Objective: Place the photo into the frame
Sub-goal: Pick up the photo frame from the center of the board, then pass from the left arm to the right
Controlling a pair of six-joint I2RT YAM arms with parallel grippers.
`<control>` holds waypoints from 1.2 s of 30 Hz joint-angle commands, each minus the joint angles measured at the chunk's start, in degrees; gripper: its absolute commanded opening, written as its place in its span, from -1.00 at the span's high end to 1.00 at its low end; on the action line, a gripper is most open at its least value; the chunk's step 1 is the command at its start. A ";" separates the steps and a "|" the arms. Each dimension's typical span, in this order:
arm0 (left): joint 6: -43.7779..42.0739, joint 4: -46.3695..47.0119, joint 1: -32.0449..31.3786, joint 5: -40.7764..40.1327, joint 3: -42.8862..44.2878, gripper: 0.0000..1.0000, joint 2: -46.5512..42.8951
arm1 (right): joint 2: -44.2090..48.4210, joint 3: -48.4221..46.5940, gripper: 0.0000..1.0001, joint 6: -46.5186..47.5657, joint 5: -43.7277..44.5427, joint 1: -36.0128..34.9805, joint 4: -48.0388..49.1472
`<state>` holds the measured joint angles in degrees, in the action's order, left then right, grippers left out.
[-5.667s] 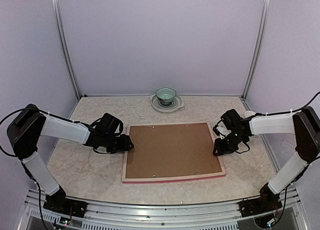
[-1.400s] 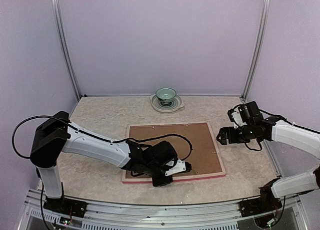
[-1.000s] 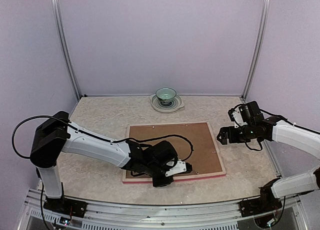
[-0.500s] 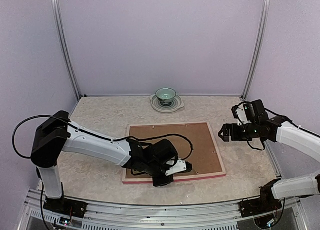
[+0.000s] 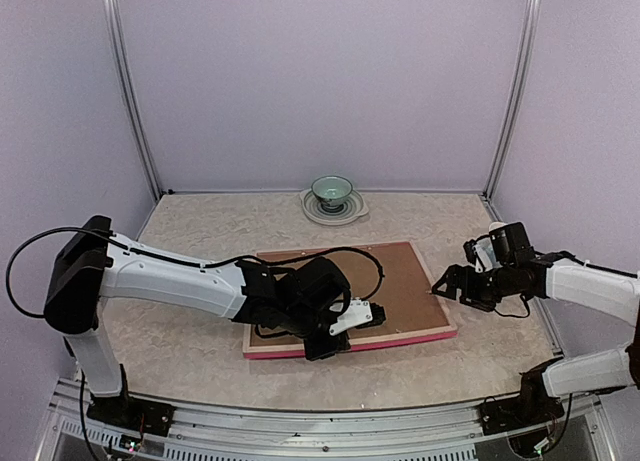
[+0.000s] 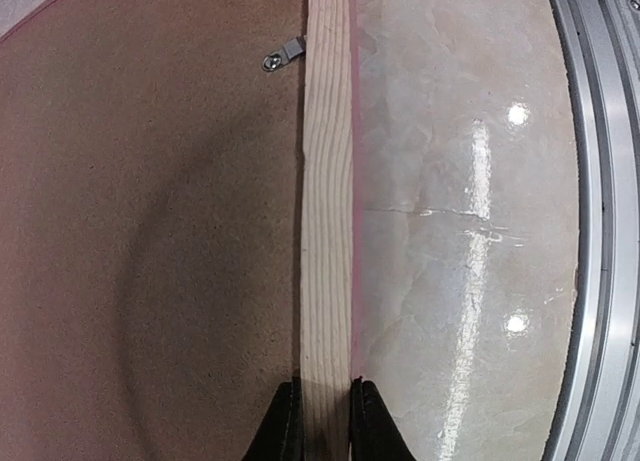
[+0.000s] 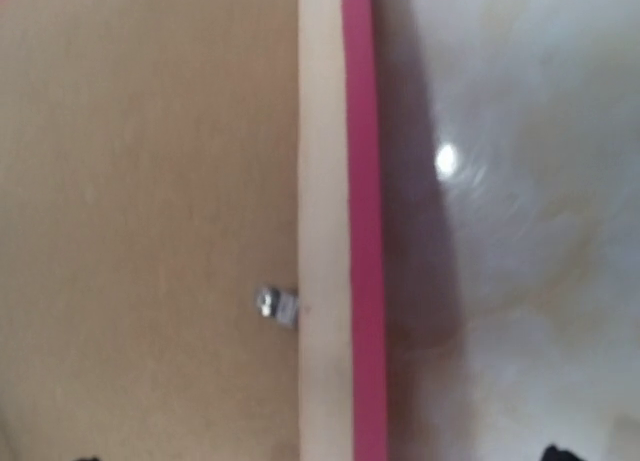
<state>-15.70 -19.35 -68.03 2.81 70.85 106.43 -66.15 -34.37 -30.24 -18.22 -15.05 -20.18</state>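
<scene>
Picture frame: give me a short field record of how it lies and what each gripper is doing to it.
frame: back side up, pale wood rim showing, pink along the near edge
backing board: brown, seated in the frame, small metal clip at its edge
left gripper: shut on the frame's near rim
right gripper: open, at the frame's right edge, contact unclear
photo: not in view

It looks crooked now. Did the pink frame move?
Yes. The frame turned: its near right corner swung away from the front rail, toward the bowl.
</scene>
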 commanded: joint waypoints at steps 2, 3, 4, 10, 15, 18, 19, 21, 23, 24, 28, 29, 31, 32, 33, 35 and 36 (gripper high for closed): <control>1.20 2.36 0.44 -0.62 2.70 1.00 -4.15 | -1.67 4.36 -0.88 -5.53 -8.73 0.90 7.02; 1.20 2.31 0.42 -0.74 2.71 1.00 -4.29 | -1.73 5.12 -0.87 -6.40 -9.59 0.94 7.99; 1.16 2.26 0.44 -0.83 2.71 1.00 -4.51 | -1.90 5.75 -0.86 -7.11 -10.53 0.91 8.90; 1.13 2.46 0.42 -0.69 2.72 1.00 -4.83 | -1.81 8.56 -0.83 -10.82 -14.21 1.12 12.70; 1.15 2.59 0.38 -0.67 2.84 1.00 -4.68 | -1.09 12.31 -0.78 -16.42 -18.47 1.49 18.75; 1.19 2.52 0.35 -0.61 2.89 1.00 -4.57 | -1.00 15.18 -0.74 -20.26 -21.09 1.98 23.94; 1.19 2.46 0.34 -0.61 2.89 1.00 -4.57 | -0.89 16.13 -0.73 -21.48 -21.75 2.23 25.52; 1.20 2.43 0.35 -0.74 2.83 1.00 -4.57 | -0.55 17.91 -0.70 -23.88 -23.12 2.59 28.76; 1.20 2.44 0.35 -0.74 2.80 1.00 -4.58 | -0.03 19.41 -0.67 -26.02 -24.17 2.95 31.91; 1.22 2.44 0.34 -0.79 2.80 1.00 -4.57 | 0.23 19.87 -0.66 -26.75 -24.57 3.12 32.78; 1.14 2.40 0.33 -0.74 2.89 1.00 -4.50 | 1.28 21.03 -0.57 -28.82 -26.00 3.97 34.43; 1.12 2.46 0.35 -0.78 2.85 1.00 -4.48 | 1.75 21.44 -0.53 -29.28 -26.32 4.08 35.02; 1.12 2.47 0.33 -0.87 2.93 1.00 -4.48 | 2.86 22.62 -0.45 -31.42 -26.83 4.55 36.93; 1.11 2.42 0.35 -0.81 2.92 1.00 -4.48 | 3.58 23.46 -0.41 -32.75 -26.99 4.68 38.14; 1.11 2.40 0.35 -0.82 2.89 1.00 -4.56 | 4.24 24.40 -0.36 -33.97 -27.15 4.86 39.63; 1.17 2.47 0.35 -0.84 2.79 1.00 -4.48 | 5.63 26.03 -0.25 -36.02 -27.23 5.10 42.15; 1.20 2.34 0.35 -0.87 2.72 1.00 -4.48 | 6.40 26.46 -0.20 -36.51 -27.10 5.16 42.58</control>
<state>-15.25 -19.46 -67.94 2.83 70.91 105.16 -62.72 -10.31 -61.45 -43.24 -10.72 16.12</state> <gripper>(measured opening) 0.135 0.636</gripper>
